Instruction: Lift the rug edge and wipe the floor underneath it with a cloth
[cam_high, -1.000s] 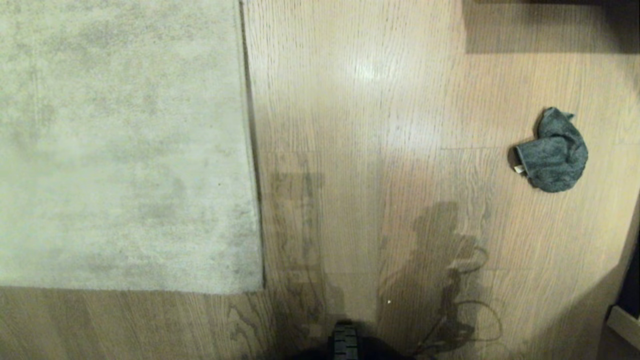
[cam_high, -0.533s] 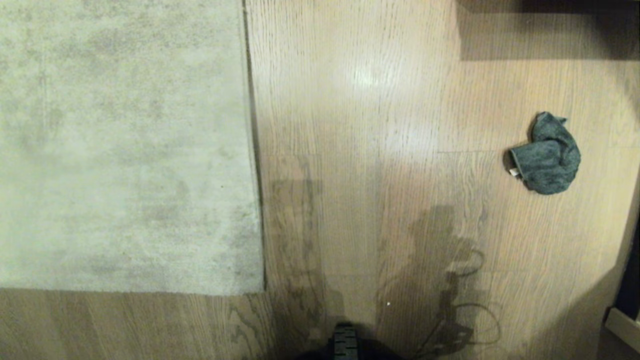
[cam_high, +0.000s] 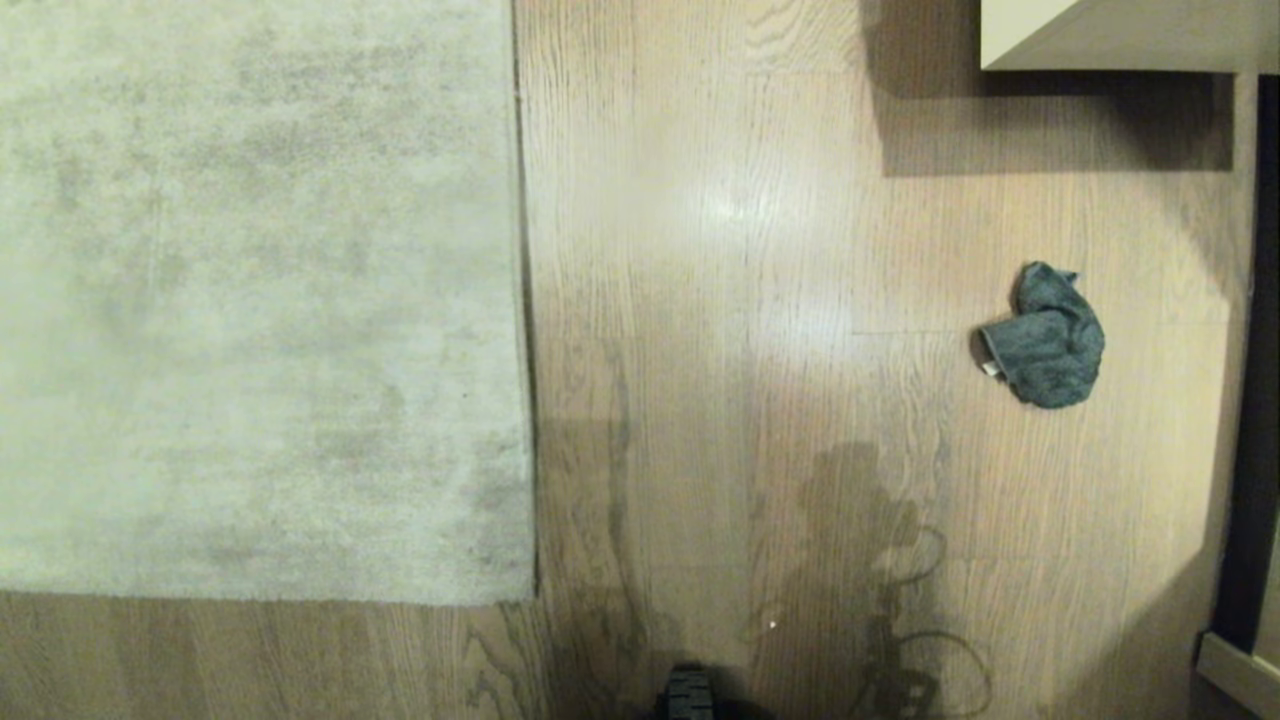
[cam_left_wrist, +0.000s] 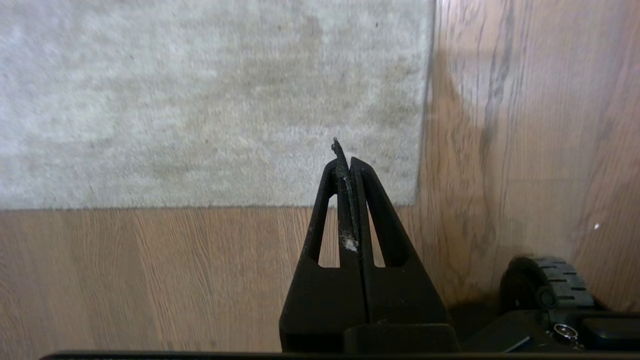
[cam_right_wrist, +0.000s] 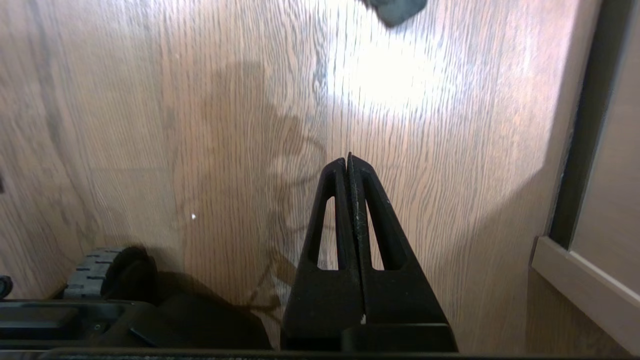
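Surveying the scene before any contact, you have these items to account for.

Rug edge (cam_high: 522, 330): lies flat on the floor (cam_high: 700, 300), its straight border running away from you and ending in a square corner near the robot's base. Nothing is lifted yet, so the planks beneath are covered.

Cloth (cam_high: 1045, 338): crumpled in a loose heap on bare floor, well apart from the rug, on your right side. It likely sits there so the right arm can take it while the left handles the rug.

Left gripper (cam_left_wrist: 346, 155): jaws pressed together, empty, hanging above the rug's corner, well placed for the lift.

Right gripper (cam_right_wrist: 348, 159): jaws closed on nothing, over bare planks, the cloth just at the far margin of its view.

Pale furniture (cam_high: 1120, 35): stands at the far right, beyond the cloth.
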